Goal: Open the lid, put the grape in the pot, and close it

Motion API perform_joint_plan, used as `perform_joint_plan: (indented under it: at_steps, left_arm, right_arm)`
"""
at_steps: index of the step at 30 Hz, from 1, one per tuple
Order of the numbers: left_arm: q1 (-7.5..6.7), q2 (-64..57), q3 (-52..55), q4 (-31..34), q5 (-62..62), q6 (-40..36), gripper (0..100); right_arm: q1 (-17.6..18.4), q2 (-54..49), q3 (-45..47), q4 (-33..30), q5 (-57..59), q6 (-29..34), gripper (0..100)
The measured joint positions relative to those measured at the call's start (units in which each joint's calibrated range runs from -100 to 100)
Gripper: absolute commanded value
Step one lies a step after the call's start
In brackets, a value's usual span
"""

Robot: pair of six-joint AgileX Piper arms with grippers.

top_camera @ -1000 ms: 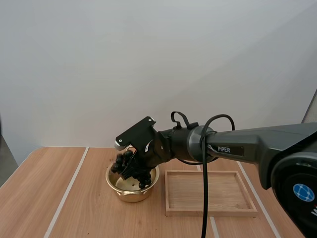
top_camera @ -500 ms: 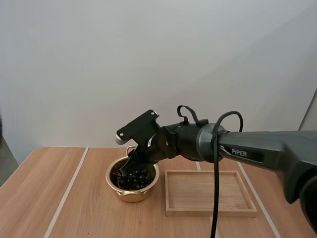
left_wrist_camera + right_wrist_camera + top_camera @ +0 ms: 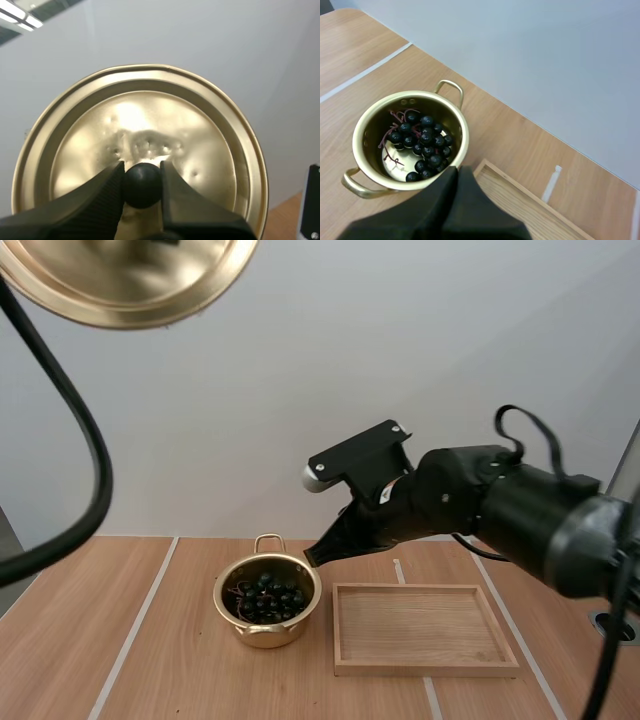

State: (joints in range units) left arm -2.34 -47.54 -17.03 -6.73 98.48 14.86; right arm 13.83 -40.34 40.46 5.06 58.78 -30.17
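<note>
Grapes (image 3: 268, 598) now lie in pot (image 3: 240, 625); right end effector (image 3: 312, 558) has pulled back right, fingers together, empty. Left end effector (image 3: 142, 170) clamped on lid (image 3: 130, 285) knob; closing remains.

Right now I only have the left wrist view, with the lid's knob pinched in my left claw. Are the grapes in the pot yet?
Observer: Yes. The bunch of grapes lies on the bottom of the gold pot, which stands open.
Operator: Where is the right claw?
Observer: The right claw is shut on nothing. It is raised just off the pot's rim on the side of the wooden tray, clear of the grapes.
Operator: And my lid, is it over the pot?
Observer: No. In the high view the lid is held up high on the left, well away from the pot.
</note>
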Motion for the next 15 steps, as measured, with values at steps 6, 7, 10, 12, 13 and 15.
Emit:
perform_joint_plan:
  at_steps: [6,7,10,12,13,15]
  left_arm:
    - [0.00,4.7,9.5,0.1,0.4,0.4,0]
    - [0.00,4.8,10.5,0.1,0.4,0.5,0]
    - [0.00,8.3,18.7,0.1,-0.2,2.7,0]
    - [0.00,10.1,22.5,0.0,-1.1,3.6,0]
    - [0.00,10.7,24.4,-0.3,-1.8,4.1,0]
    - [0.00,13.0,28.5,-1.5,-4.2,5.6,0]
  right_arm:
    - [-1.1,-10.8,0.0,0.1,9.5,0.0,0]
    - [-1.1,-12.5,0.0,0.2,10.6,0.0,0]
    - [-1.1,-20.4,0.0,1.5,18.5,0.2,0]
    - [-1.1,-22.6,0.0,1.7,20.5,0.2,0]
    - [-1.1,-23.2,0.0,1.7,20.8,0.2,0]
    - [-1.1,-26.5,0.0,1.7,24.6,0.2,0]
